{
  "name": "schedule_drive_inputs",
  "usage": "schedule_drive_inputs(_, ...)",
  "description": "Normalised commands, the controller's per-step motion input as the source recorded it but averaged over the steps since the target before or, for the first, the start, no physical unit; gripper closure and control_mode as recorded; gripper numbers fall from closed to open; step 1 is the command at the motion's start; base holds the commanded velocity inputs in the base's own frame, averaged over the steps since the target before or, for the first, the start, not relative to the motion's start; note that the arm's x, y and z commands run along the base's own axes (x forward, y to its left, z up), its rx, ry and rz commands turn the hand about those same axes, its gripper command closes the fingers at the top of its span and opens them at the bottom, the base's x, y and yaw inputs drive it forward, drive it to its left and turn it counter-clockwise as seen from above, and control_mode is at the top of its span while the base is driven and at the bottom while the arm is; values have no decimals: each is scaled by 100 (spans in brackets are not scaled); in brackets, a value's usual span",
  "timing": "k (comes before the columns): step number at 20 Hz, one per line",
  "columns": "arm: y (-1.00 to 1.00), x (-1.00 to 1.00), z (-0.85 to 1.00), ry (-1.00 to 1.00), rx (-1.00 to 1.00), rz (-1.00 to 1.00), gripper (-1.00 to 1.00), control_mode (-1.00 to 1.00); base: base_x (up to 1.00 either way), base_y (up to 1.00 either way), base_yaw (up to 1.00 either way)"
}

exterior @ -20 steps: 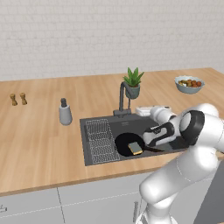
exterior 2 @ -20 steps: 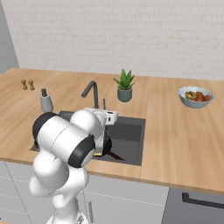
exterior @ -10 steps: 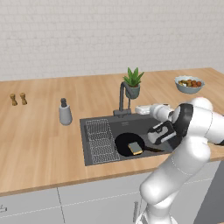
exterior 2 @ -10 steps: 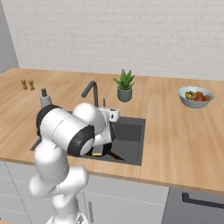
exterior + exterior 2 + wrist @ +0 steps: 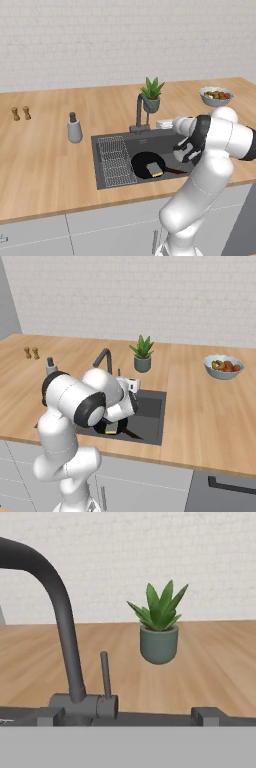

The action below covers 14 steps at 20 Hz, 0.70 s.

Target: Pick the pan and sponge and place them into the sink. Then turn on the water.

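The black pan (image 5: 145,164) lies in the dark sink (image 5: 107,183), its handle pointing right, and the sponge (image 5: 155,169) rests in the pan. My gripper (image 5: 161,123) hovers over the basin's back right, level with the faucet (image 5: 140,111) and pointing at it. In the hand view its fingertips (image 5: 207,716) stand wide apart, open and empty, with the faucet's upright lever (image 5: 105,674) just ahead between them. No water runs. From the right, my arm covers part of the pan (image 5: 118,429), and the sponge (image 5: 111,429) peeks out below it.
A potted plant (image 5: 151,95) stands just behind the faucet. A wire rack (image 5: 114,160) fills the sink's left side. A grey dispenser (image 5: 74,129) and two shakers (image 5: 20,113) sit to the left, a fruit bowl (image 5: 216,95) to the far right.
The arm's elbow and upper links have shifted a little while the hand stays by the faucet. Pan and sponge have not moved.
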Motion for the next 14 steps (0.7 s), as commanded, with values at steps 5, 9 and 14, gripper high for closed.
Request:
schedule_drive_inputs(5,4,13,-51,-19,0,0,-100,-100,0,0,0)
schedule_drive_inputs(9,11,5,-59,-18,0,0,-100,-100,0,0,0)
schedule_drive_inputs(14,17,1,-52,-13,0,0,-100,-100,0,0,0)
